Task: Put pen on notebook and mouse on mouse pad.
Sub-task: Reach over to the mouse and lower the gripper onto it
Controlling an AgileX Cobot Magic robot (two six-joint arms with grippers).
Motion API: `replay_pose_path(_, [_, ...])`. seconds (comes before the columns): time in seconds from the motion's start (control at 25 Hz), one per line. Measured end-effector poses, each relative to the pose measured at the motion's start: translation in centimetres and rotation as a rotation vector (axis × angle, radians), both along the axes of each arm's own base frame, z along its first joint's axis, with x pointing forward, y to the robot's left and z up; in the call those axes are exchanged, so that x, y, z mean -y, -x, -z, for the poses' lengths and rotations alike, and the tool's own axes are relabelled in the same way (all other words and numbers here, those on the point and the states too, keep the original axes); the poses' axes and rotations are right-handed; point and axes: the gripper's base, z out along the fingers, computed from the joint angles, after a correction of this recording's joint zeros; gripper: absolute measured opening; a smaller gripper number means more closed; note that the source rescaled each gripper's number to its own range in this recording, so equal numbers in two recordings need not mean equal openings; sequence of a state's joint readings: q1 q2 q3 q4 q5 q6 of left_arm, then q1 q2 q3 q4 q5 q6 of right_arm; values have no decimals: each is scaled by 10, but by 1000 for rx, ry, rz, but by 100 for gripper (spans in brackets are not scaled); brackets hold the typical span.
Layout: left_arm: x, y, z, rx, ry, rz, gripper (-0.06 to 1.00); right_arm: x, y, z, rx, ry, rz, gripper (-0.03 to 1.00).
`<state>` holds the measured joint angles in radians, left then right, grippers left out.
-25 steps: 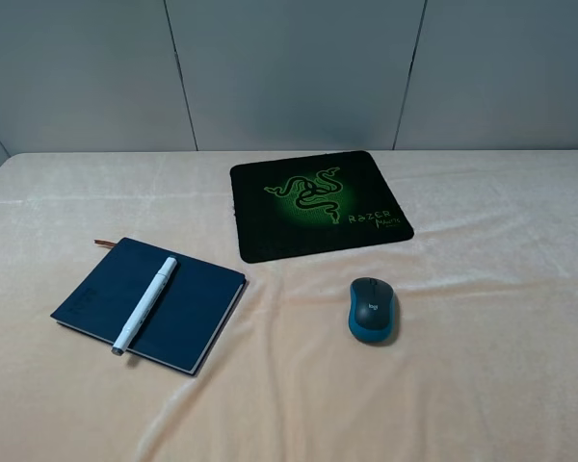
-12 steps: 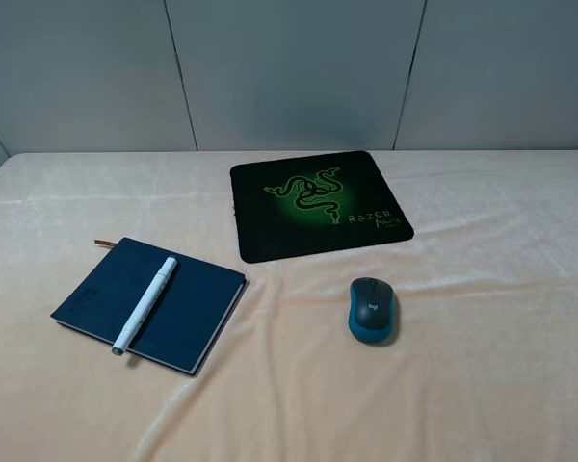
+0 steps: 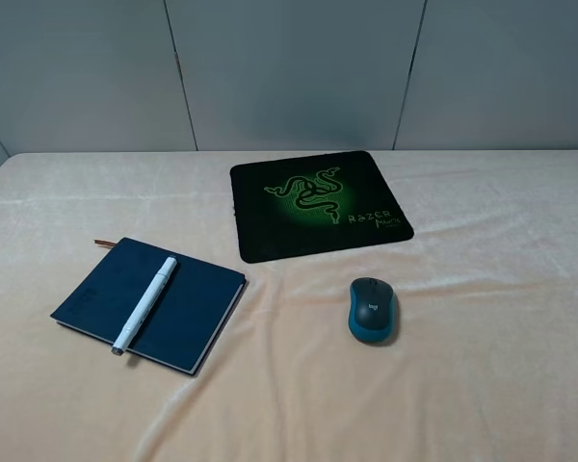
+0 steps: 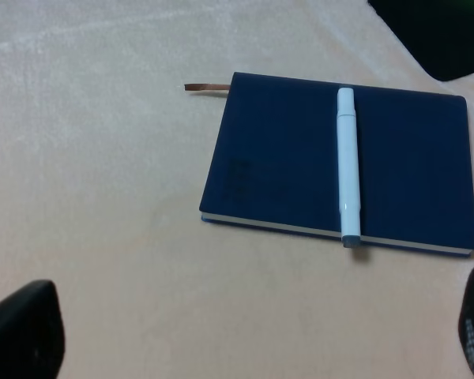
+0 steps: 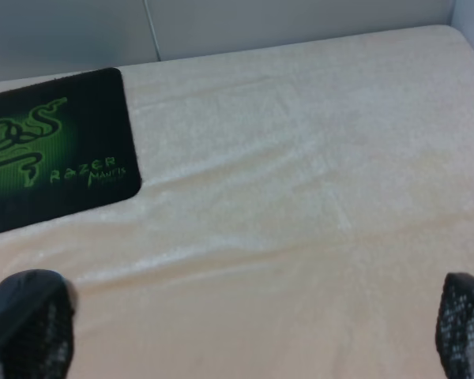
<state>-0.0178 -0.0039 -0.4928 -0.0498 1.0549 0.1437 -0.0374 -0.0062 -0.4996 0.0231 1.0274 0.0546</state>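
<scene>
The white pen (image 3: 146, 303) lies diagonally across the navy notebook (image 3: 188, 308) at the table's front left; in the left wrist view the pen (image 4: 347, 166) rests on the notebook (image 4: 276, 158). On the bare cloth stands the blue-sided mouse (image 3: 373, 310), a short way in front of the black mouse pad (image 3: 318, 204) and apart from it. Neither gripper shows in the high view. My left gripper (image 4: 249, 339) is open and hangs back from the notebook. My right gripper (image 5: 245, 332) is open above bare cloth, with the pad (image 5: 47, 150) ahead.
A peach-coloured cloth (image 3: 482, 385) with soft wrinkles covers the whole table. Grey wall panels (image 3: 289, 67) rise behind the far edge. The notebook's brown ribbon (image 4: 205, 87) sticks out from its corner.
</scene>
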Motion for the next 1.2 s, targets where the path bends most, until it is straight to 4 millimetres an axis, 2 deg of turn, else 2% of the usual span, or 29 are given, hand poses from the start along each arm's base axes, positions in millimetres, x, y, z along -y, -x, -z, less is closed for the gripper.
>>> replay_pose_path(0.32, [-2,0,0,-6,41,-50,100,0,0,0,0,0,0,100])
replay_pose_path(1.2, [-2,0,0,-5,41,-51,100,0,0,0,0,0,0,100])
